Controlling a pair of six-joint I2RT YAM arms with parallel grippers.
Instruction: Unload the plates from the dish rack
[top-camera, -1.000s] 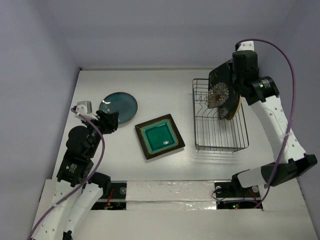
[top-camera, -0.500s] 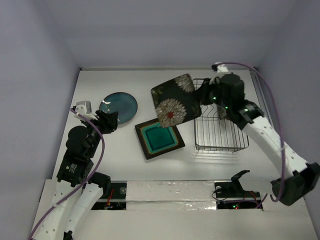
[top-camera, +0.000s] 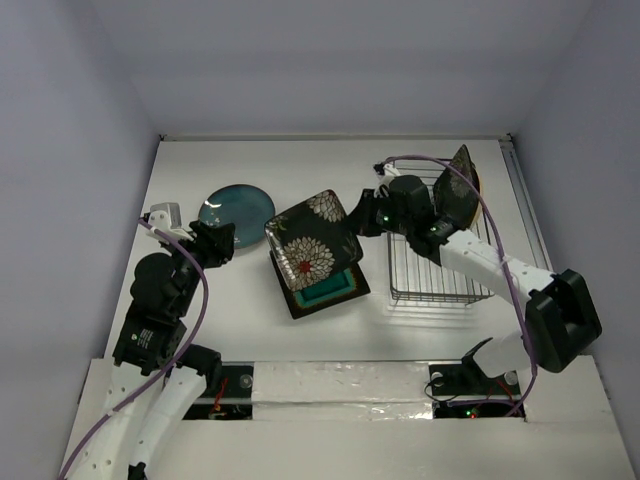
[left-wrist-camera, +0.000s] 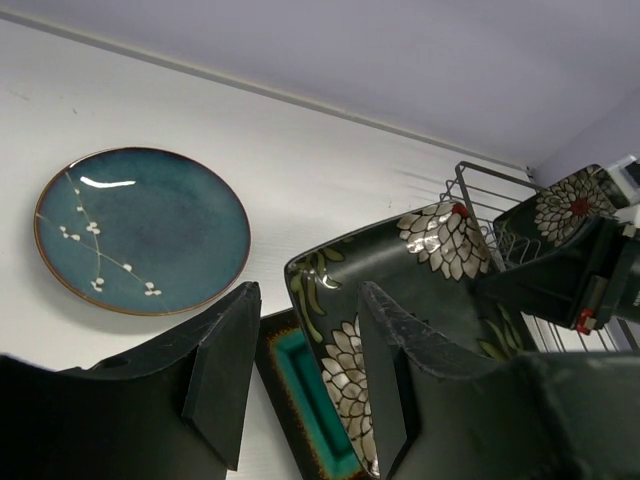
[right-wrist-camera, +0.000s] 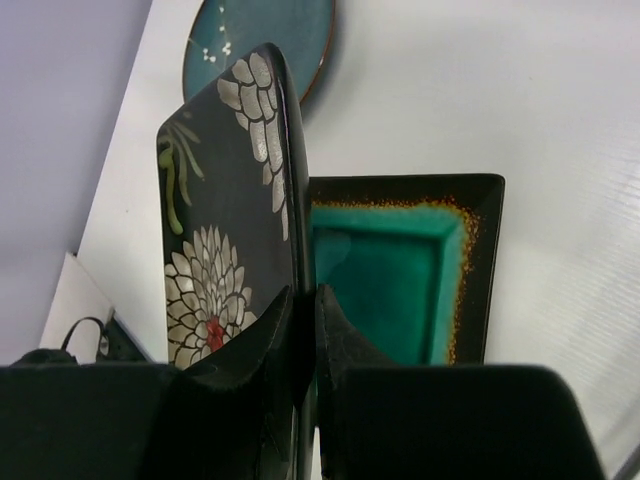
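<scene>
R gripper (right-wrist-camera: 303, 302) clamped on edge of flowered black sq. plate (top-camera: 312, 245), tilted over teal-centre sq. plate (top-camera: 332, 291). L gripper (left-wrist-camera: 305, 305) jaws apart, empty.

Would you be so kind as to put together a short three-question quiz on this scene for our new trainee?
1. Fill in: the dish rack holds ___ plate(s).
2. True or false: the right pincer is shut on the black floral plate.
3. The floral plate hangs over: A the round teal plate; B the square teal-centred plate; C the dish rack.

Key: 1 one, another black floral plate; 2 true; 3 B, while the round teal plate lies apart, on the table further left in the top view.
</scene>
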